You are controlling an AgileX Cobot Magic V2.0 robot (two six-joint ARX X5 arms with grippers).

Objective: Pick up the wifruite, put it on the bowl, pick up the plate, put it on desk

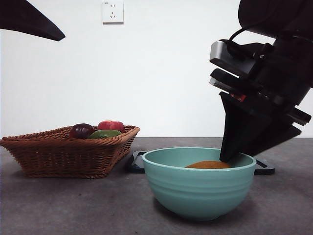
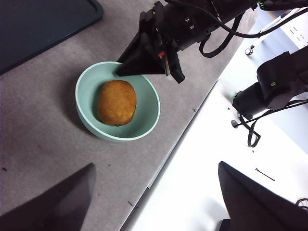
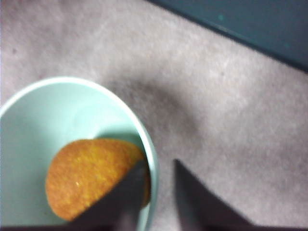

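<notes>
Black right pincer (image 3: 156, 192) slightly parted, straddling bowl (image 3: 150, 159) rim

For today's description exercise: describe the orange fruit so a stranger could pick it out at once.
Find the mint-green bowl at the front of the dark table. Inside lies the wifruite, alone. It is rounded and yellow-orange, whereas the other fruits, dark purple, green and red, sit in the wicker basket.

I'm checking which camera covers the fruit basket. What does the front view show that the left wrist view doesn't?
Only the front view shows the wicker basket with its fruits and the wall socket. Only the left wrist view shows the whole wifruite from above. Both show the bowl, the plate and the right gripper at the bowl's rim.
</notes>
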